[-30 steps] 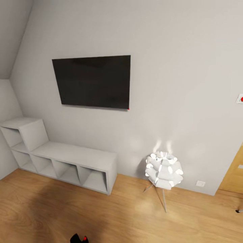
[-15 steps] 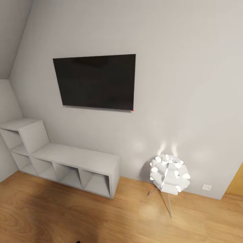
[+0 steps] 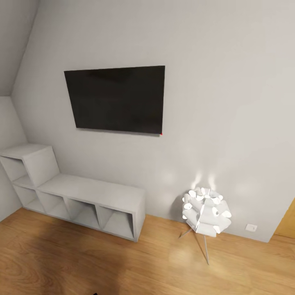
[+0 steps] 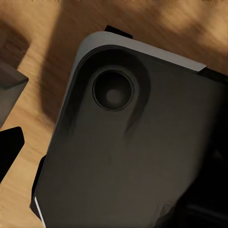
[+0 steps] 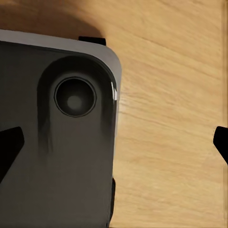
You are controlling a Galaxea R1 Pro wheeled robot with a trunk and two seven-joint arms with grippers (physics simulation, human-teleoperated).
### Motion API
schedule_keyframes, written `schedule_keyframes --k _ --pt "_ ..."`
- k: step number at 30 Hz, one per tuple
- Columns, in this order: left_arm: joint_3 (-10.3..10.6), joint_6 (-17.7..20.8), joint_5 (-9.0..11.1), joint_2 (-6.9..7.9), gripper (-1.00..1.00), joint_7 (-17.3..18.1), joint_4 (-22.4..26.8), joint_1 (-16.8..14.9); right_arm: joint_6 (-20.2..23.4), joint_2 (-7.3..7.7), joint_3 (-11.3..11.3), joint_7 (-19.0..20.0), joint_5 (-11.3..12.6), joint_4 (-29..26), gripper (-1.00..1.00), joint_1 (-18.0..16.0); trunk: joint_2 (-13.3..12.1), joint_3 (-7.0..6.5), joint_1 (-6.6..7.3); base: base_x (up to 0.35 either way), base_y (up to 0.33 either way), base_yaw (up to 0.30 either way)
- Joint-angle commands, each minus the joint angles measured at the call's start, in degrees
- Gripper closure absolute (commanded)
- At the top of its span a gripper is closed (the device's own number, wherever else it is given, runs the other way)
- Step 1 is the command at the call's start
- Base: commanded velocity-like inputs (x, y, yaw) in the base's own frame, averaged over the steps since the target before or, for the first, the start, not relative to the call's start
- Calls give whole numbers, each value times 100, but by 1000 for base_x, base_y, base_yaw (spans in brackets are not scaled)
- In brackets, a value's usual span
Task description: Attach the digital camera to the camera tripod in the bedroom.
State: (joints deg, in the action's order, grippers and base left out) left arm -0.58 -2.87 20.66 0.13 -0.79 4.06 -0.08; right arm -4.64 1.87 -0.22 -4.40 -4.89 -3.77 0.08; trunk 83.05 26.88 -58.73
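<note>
A: From the head view we face a pale grey wall (image 3: 229,102) of the bedroom. A black wall-mounted screen (image 3: 116,99) hangs on it, with a small red light at its lower right corner.

B: Below the screen we see a grey cube shelf (image 3: 78,194) standing on the light wood plank floor (image 3: 102,262), its back against the wall. Its raised end sits at the left, near the room's corner, and its open compartments face us.

A: To the right of the shelf, apart from it, we see a lit white lamp (image 3: 206,211) on thin splayed legs, close to the wall. A white wall socket (image 3: 251,227) sits low on the wall just beside it, and a strip of an oak door (image 3: 288,221) shows at the right edge.

B: In the left wrist view we look down on a dark grey robot base panel (image 4: 137,142) with a round recess, over the plank floor. A black tip of the left gripper (image 4: 9,149) shows at the edge; we cannot tell how far its fingers are parted or whether they hold anything.

A: In the right wrist view the same kind of panel (image 5: 52,142) covers one side. The black fingertips of the right gripper (image 5: 114,142) sit at opposite edges, spread wide, with nothing between them but panel and floor.
</note>
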Motion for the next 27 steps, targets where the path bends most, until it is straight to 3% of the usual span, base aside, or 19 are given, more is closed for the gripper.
schedule_keyframes --k 1,5,9,14,21,27 --pt "-3 -8 17 11 -100 1 12 -1 -4 14 -1 -20 -59 -5 -100 1 2 5 0 1 1 0" --pt "-3 29 17 101 -100 35 144 -6 -6 45 16 14 -82 -9 -100 1 2 5 0 0 0 0" --pt "-2 183 -4 188 -100 41 580 -13 34 67 17 19 -94 -129 -100 -1 2 5 0 0 0 0" --pt "5 967 -29 323 -100 14 1451 -17 293 107 10 35 -60 -835 -100 -93 2 5 0 0 0 0" --pt "1 2560 -48 683 -100 -20 3213 -20 1594 124 -26 45 41 -2471 -100 -222 2 5 0 0 0 0" --pt "-2 3540 -48 934 -100 -24 4943 -32 3191 126 -81 58 294 -4145 -100 -354 2 5 0 0 0 0"
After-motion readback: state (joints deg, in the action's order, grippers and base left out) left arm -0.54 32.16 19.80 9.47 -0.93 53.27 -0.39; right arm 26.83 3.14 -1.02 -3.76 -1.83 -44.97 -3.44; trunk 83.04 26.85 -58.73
